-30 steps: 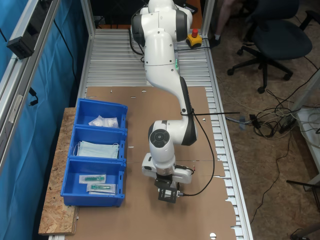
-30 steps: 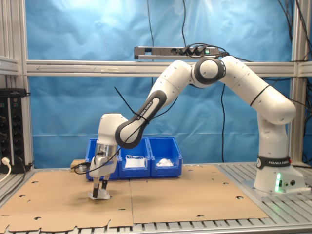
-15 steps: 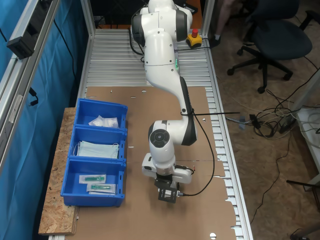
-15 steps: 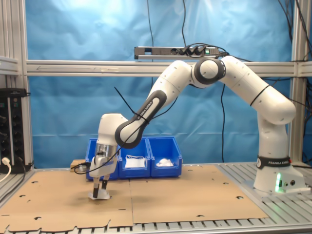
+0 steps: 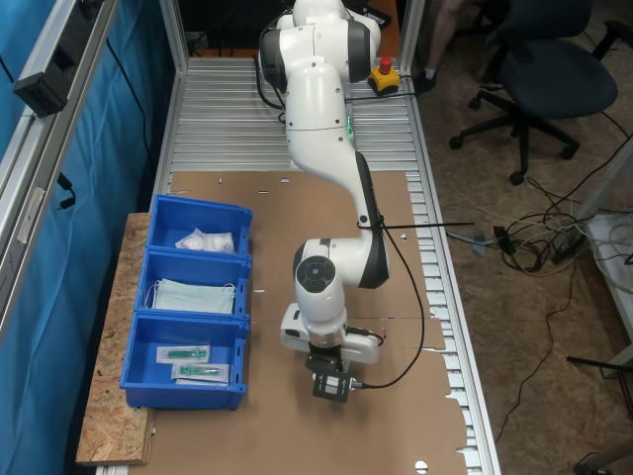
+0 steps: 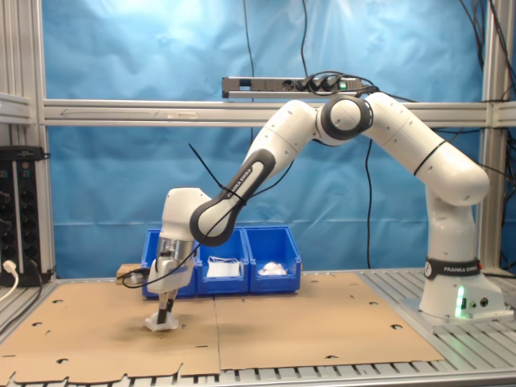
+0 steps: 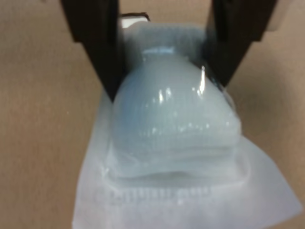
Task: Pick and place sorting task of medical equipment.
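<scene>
— Gripper [image 7: 162, 57]: what's it got?
— Fingers pinched on the white packet [image 7: 176, 143], low on the cardboard [image 5: 415, 297], right of the blue bins [image 5: 193, 327] in the first exterior view. Lift straight, slowly; crinkly wrap likely slips.

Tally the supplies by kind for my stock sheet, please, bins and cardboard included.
White sealed packets with a raised bulge: 2, one in the gripper on the cardboard, one in a blue plastic bin
Pale blue face mask stack: 1
Clear packets with teal pieces: 2
Total: 5
</scene>
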Controlling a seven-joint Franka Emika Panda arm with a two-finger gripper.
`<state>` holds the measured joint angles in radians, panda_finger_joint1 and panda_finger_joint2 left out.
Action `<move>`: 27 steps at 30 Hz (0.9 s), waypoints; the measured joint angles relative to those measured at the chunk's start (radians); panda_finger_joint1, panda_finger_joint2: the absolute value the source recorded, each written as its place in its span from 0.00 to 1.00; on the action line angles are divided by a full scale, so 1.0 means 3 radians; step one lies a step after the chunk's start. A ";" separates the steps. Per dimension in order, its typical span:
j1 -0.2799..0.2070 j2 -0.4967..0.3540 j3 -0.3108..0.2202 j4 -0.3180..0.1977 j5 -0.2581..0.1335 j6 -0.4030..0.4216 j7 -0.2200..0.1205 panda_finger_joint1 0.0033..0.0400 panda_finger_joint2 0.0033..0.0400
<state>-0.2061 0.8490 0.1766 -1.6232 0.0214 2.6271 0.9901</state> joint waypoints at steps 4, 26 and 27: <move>0.0000 -0.0004 0.0000 0.0010 0.0000 0.0000 0.0000 0.21 0.21; 0.0008 -0.0518 -0.0071 -0.0067 0.0000 -0.0820 0.0000 0.07 0.07; 0.0008 -0.0592 -0.0084 -0.0081 0.0000 -0.0911 0.0000 0.07 0.07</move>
<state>-0.2036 0.6715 0.1514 -1.6474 0.0214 2.3540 0.9901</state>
